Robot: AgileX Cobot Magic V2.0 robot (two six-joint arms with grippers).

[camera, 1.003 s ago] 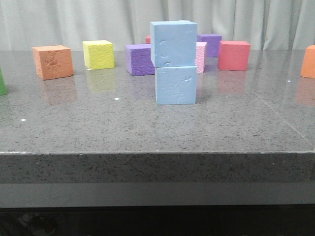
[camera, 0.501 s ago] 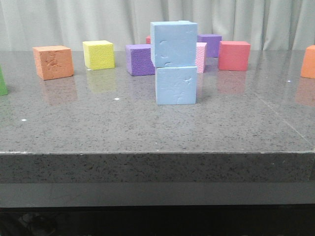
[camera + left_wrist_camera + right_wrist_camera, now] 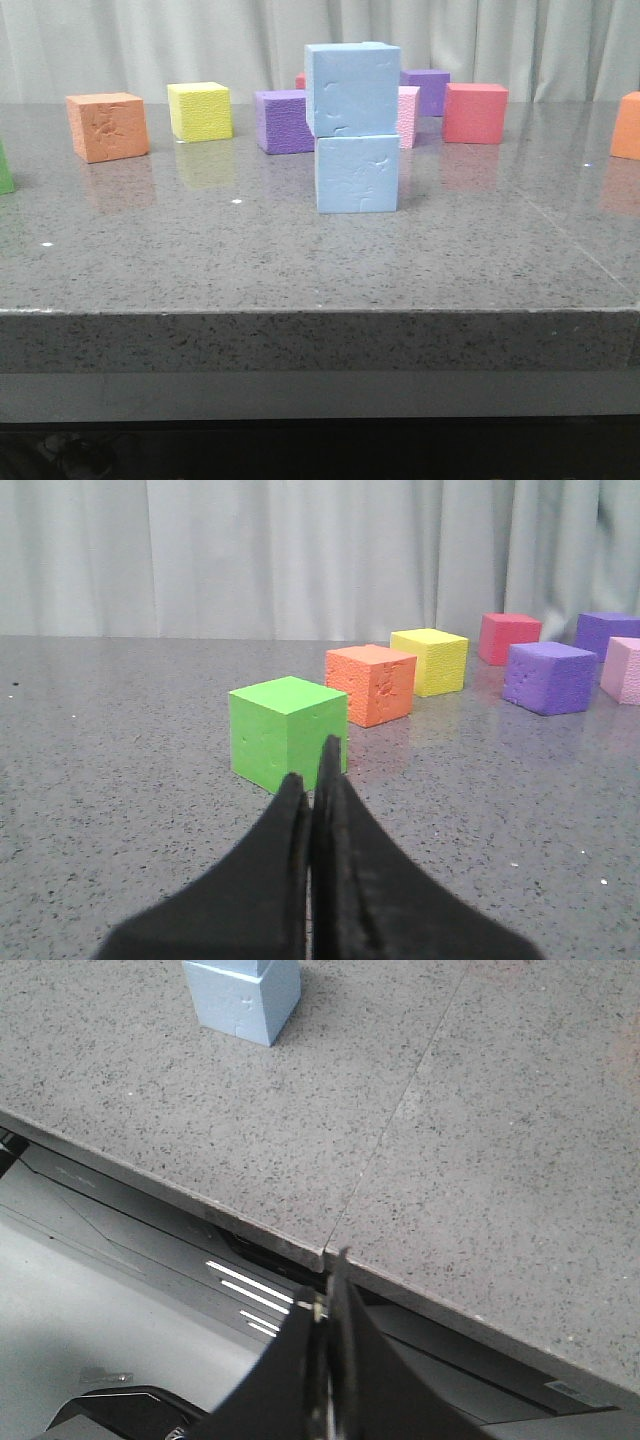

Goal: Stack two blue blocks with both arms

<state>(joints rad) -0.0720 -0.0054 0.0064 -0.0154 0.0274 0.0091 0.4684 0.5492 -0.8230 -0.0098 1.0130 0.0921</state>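
Front view has one blue block (image 3: 351, 88) sitting on the other blue block (image 3: 358, 173); my left claw (image 3: 312, 798) and right claw (image 3: 328, 1285) are both pinched together, holding nothing, hanging low.

The light is even and soft, quite bright, with no hard shadows. The polished table (image 3: 200, 250) works like a weak mirror: under the orange cube (image 3: 107, 126) and the yellow cube (image 3: 200, 110) pale reflections lie on the table. The front view is sharp. In both wrist views the dark fingers (image 3: 290, 880) close to the lens are blurred.
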